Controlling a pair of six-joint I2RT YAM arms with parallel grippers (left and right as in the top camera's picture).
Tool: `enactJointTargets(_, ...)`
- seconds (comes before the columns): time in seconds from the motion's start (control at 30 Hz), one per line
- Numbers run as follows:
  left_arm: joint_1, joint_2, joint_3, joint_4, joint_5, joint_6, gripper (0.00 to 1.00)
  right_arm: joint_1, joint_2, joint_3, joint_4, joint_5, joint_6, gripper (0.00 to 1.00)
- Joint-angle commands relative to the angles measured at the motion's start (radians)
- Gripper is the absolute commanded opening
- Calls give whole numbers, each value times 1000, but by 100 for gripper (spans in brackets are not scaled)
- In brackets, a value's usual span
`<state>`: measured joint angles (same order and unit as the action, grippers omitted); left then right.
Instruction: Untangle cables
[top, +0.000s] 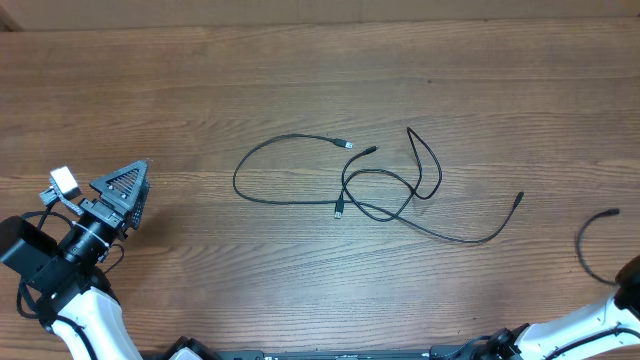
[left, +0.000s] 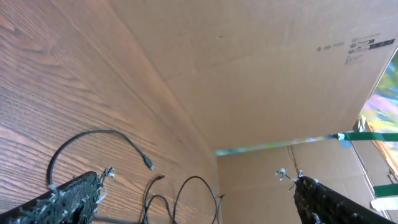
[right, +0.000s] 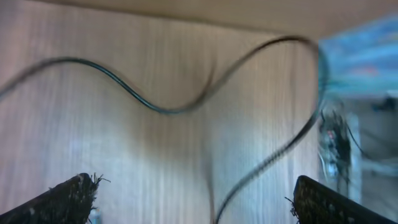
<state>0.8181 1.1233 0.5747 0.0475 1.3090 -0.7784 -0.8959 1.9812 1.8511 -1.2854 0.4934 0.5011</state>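
Note:
Thin black cables (top: 390, 190) lie tangled at mid-table. One strand loops left to a silver-tipped plug (top: 348, 145), and another trails right to a plug end (top: 519, 198). A separate curved black strand (top: 585, 250) lies by the right edge. My left gripper (top: 135, 195) stands open well to the left of the tangle, nothing between its fingers. In the left wrist view the cables (left: 155, 199) lie ahead of that open gripper (left: 199, 202). In the blurred right wrist view my right gripper (right: 193, 199) is open above a wavy cable strand (right: 155, 107), which it does not grip.
A brown cardboard wall (left: 267, 74) stands along the far side of the wooden table (top: 200, 80). The right arm's white link (top: 590, 325) shows at the bottom right corner of the overhead view.

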Motion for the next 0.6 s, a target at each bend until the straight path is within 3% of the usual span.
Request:
enactJointTargets(0.0, 3, -5, 17, 2, 15, 23, 100, -11, -20, 8, -32, -51, 79, 100)
enactJointTargets(0.27, 3, -5, 17, 2, 15, 23, 99, -10, -20, 7, -93, -380, 60, 100)
enactJointTargets(0.47, 3, -5, 17, 2, 15, 23, 100, 19, -19, -20, -99, -518, -244, 100)
enactJointTargets(0.57, 3, -5, 17, 2, 15, 23, 100, 39, -19, -66, -85, -523, -301, 100)
